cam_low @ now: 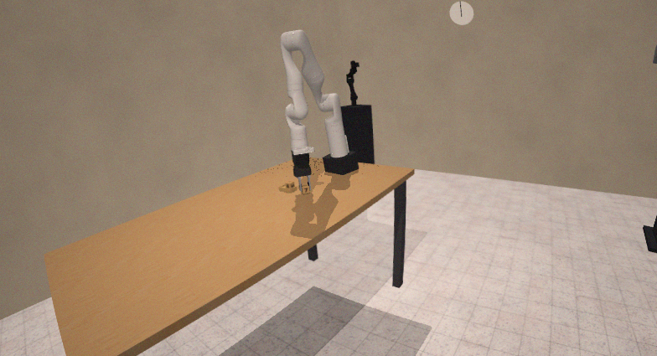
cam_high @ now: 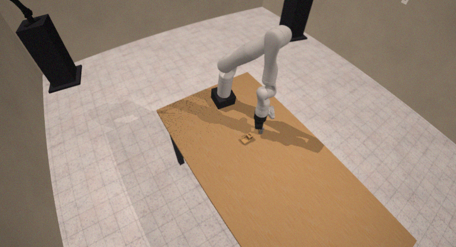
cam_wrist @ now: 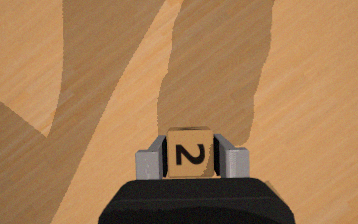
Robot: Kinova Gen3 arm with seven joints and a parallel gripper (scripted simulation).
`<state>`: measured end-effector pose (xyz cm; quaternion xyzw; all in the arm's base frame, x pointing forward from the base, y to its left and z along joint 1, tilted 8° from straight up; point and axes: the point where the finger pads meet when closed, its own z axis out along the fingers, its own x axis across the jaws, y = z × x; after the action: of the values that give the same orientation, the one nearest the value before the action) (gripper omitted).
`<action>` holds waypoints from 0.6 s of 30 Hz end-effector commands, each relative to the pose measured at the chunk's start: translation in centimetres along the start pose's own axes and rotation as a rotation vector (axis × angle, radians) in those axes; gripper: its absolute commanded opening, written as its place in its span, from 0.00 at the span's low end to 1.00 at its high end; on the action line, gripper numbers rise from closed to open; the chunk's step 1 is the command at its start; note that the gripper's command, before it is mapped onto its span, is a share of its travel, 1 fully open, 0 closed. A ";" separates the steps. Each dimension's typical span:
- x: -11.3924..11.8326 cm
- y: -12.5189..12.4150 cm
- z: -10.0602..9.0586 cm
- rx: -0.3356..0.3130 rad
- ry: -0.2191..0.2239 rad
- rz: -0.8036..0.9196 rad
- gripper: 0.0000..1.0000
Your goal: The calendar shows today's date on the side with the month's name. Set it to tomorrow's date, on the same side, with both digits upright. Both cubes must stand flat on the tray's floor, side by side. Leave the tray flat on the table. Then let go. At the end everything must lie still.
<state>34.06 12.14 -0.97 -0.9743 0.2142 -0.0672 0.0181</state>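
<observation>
Going left to right in the exterior view, the table [cam_high: 287, 188] [cam_low: 183, 256] spreads out under my work, and on it sits the small wooden tray [cam_high: 245, 143] [cam_low: 281, 188], with one cube [cam_high: 249, 135] [cam_low: 290, 185] at it; I cannot read that cube's digit or tell whether it stands flat on the tray's floor. Just beside the tray, outside it, my pincer [cam_high: 260, 131] [cam_low: 304, 187] [cam_wrist: 189, 148] points down, its two grey fingers clamped on the other cube [cam_low: 305, 189] [cam_wrist: 190, 152]. I have that cube low over the table; whether its underside touches the wood, I cannot tell. It shows a 7 on a side face in the exterior view, while the wrist view gives me a black 2, lying on its side, on the face turned towards my camera. From the pincer my pale arm [cam_high: 270, 58] [cam_low: 295, 75] climbs, bends over at the top and comes down to its black base [cam_high: 220, 104] [cam_low: 341, 166], fixed at the far end of the table. Farthest right of these, a round white clock [cam_low: 461, 14] hangs on the wall.
</observation>
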 end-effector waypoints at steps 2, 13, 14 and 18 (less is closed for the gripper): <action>-0.2 -0.1 0.0 0.000 -0.005 0.007 0.60; -0.2 -0.1 0.0 -0.001 -0.005 0.008 0.60; -0.3 0.0 0.0 -0.002 -0.006 0.008 0.60; -0.4 0.1 0.0 -0.003 -0.007 0.010 0.60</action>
<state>34.02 12.13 -0.98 -0.9742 0.2148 -0.0668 0.0179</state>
